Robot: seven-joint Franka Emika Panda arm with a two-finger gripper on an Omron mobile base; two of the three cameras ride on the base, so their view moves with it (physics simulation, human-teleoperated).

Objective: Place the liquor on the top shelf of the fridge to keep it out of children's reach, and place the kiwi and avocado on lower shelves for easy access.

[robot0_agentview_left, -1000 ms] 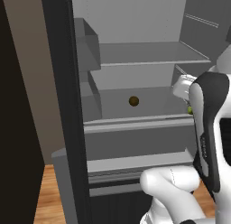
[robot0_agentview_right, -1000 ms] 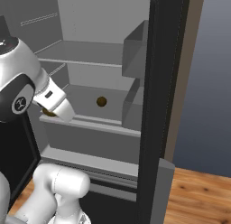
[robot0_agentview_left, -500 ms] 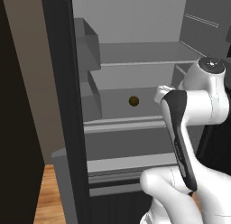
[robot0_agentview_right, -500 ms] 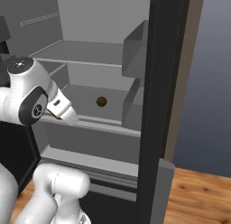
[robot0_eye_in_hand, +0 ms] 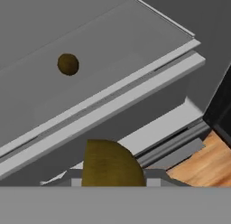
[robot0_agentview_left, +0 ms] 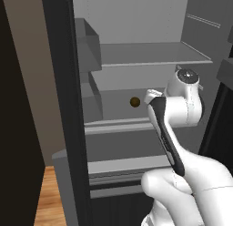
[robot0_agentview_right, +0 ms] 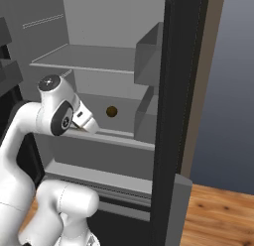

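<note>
The fridge (robot0_agentview_left: 68,106) stands open. The kiwi (robot0_agentview_left: 134,102) sits alone on the lower shelf (robot0_agentview_right: 119,136) behind the raised front lip, toward the back. The claw (robot0_agentview_right: 85,122), near that shelf's front edge, is pinching the avocado (robot0_eye_in_hand: 112,166), which looks olive-green up close. The top shelf (robot0_agentview_left: 150,61) spans above.

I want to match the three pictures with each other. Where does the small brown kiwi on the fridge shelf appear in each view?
Left base view: the kiwi sits mid-picture, left of the arm.
Right base view: the kiwi sits left of centre, right of the arm's wrist.
Hand view: the kiwi lies upper left.
Shared landmark: the lipped lower shelf carrying it.
</note>
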